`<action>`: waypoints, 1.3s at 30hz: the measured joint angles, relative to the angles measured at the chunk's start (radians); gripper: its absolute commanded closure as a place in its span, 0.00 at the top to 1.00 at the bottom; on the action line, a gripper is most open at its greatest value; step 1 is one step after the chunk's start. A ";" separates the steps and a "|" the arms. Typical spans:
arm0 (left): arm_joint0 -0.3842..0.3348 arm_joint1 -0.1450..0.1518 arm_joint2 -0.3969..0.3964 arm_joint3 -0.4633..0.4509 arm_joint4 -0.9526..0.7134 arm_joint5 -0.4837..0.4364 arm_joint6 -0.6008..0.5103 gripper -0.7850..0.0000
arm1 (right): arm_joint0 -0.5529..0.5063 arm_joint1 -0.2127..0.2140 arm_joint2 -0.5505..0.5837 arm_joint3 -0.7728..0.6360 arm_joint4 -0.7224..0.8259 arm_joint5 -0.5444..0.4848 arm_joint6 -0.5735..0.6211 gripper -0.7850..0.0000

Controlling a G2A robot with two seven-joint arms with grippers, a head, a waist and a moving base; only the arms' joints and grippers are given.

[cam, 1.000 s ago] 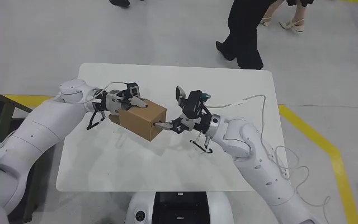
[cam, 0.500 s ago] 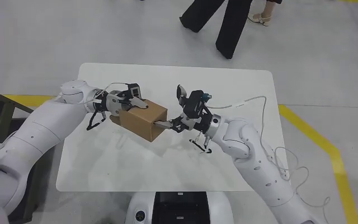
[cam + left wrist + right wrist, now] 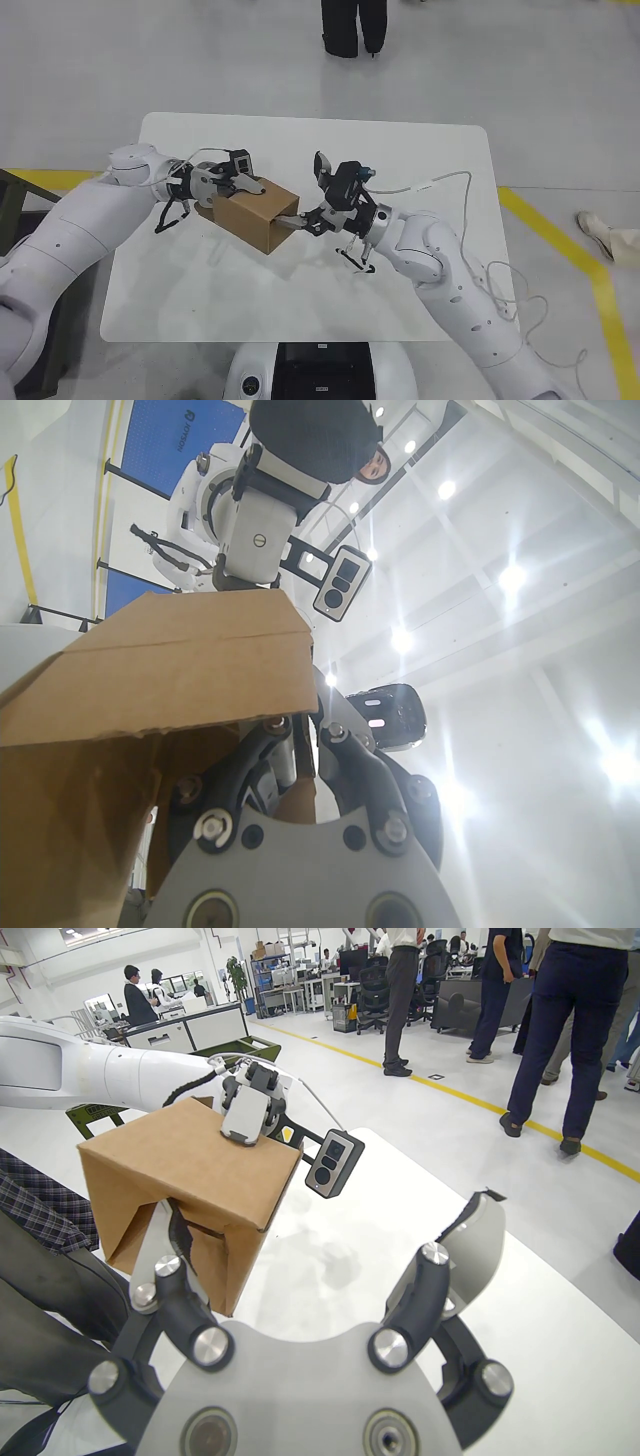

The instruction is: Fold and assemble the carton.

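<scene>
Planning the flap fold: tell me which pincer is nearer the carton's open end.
Right. The right pincer has one finger inside the carton's open end; the left pincer grips its opposite end.

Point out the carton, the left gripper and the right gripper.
carton (image 3: pixel 255 208), top view, middle of its upper face.
left gripper (image 3: pixel 306 732), left wrist view, between the fingertips pinching the carton wall.
right gripper (image 3: pixel 325 1205), right wrist view, midway between its spread fingertips.

Carton (image 3: pixel 257 210) lies between left claw (image 3: pixel 243 183) and right claw (image 3: pixel 304 196), over the table (image 3: pixel 400 150).
</scene>
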 measured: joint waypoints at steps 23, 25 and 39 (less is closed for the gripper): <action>-0.066 0.000 0.006 0.135 0.242 -0.105 0.000 0.00 | -0.075 0.026 0.074 -0.069 0.073 -0.047 0.079 1.00; -0.080 -0.005 0.006 0.149 0.299 -0.123 0.002 0.00 | -0.077 0.028 0.075 -0.072 0.098 -0.055 0.101 1.00; -0.079 -0.034 0.021 -0.079 0.801 -0.091 0.510 0.00 | -0.111 0.046 0.105 -0.088 0.200 -0.079 0.204 1.00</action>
